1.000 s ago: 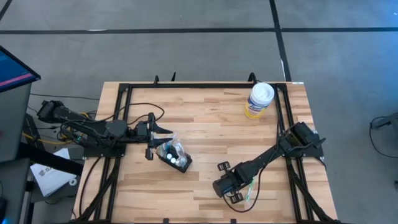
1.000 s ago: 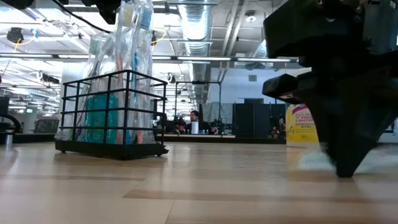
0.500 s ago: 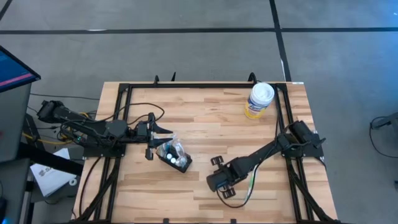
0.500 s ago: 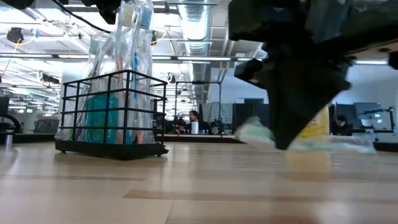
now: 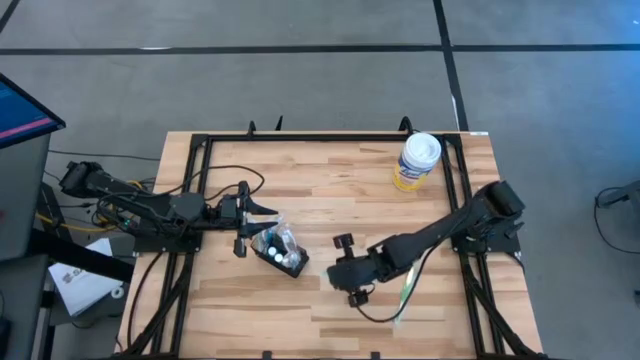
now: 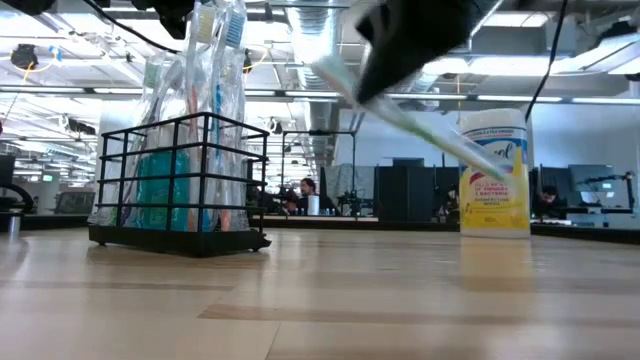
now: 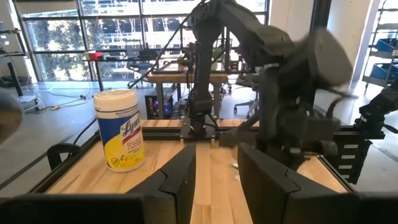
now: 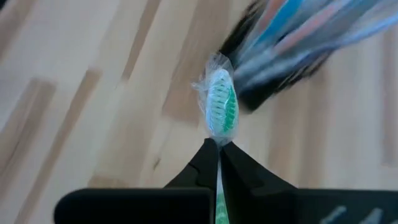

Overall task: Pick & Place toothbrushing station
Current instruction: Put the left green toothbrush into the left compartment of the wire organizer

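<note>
The toothbrushing station is a black wire holder standing on its base at the table's left of middle, filled with wrapped toothbrushes. Beside it, on its far left, my left gripper stands open and level, with nothing between its fingers. My right gripper is near the table's middle, above the surface, shut on a green toothbrush in clear wrap. In the right wrist view the station shows blurred beyond the brush head. My right gripper pinches the wrapped green toothbrush between its two fingers just behind the bristle head, which sticks out past the fingertips. The fingers slant down from the table's right and cross the brush at a steep angle. The brush is lifted clear and tilted, its handle trailing back under the gripper.
A yellow wipes canister with a white lid stands at the far right corner. Black frame rails run along the table's edges. Bare wood lies between the station and my right gripper.
My right gripper has risen and gone toward the table's left, toward the station, tipping less steeply downward. The green toothbrush, which lay on the table near the front right, has come up with it and now hangs clear, tilted.
</note>
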